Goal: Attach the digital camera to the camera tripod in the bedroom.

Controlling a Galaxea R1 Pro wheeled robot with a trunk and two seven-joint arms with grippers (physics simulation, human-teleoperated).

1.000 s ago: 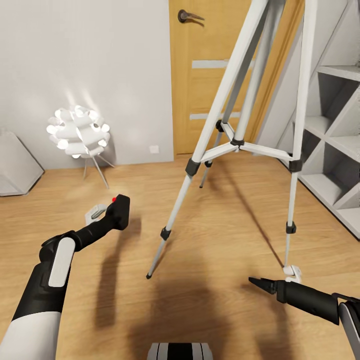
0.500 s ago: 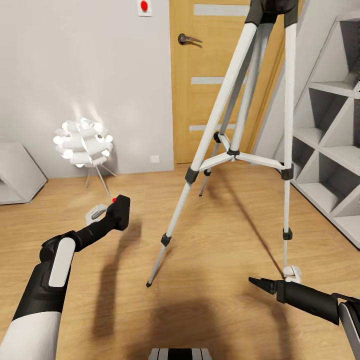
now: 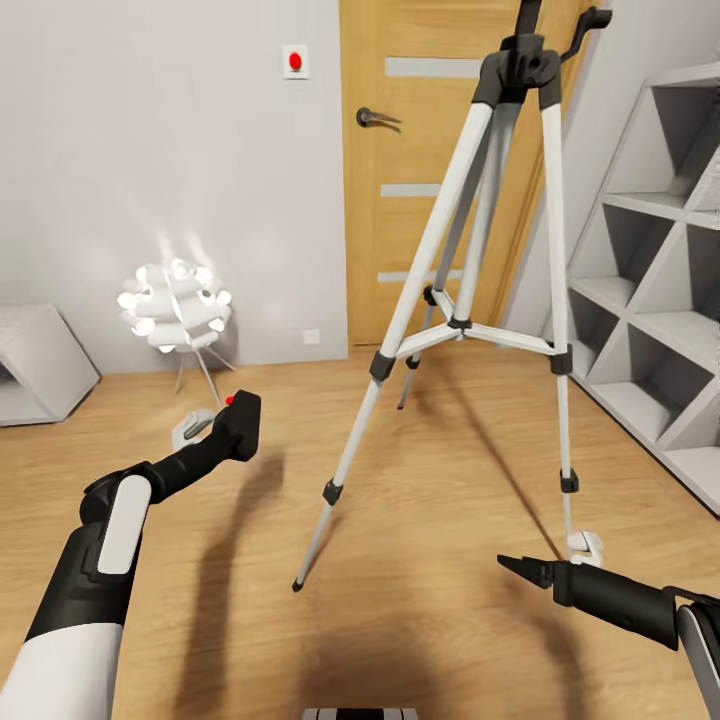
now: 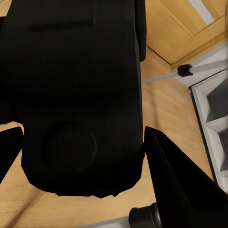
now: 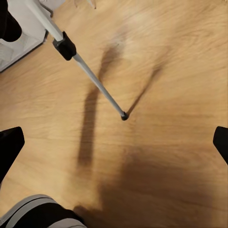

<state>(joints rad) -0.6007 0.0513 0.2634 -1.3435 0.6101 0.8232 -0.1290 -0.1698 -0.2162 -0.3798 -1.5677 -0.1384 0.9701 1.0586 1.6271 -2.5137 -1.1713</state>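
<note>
Left gripper (image 3: 238, 428): clamped on the digital camera (image 3: 240, 422), held out over the wood floor (image 3: 450, 480), red button facing up
Digital camera: at the left of the camera tripod (image 3: 470, 300), well apart from it
Camera tripod: standing upright on the floor before the wooden door (image 3: 440, 150), black head up top, grey cube shelf (image 3: 650, 300) just beside it
Right gripper (image 3: 515, 568): low near one tripod foot, fingers spread wide in the right wrist view, holding nothing
White lamp (image 3: 178, 305): glowing by the grey wall
</note>
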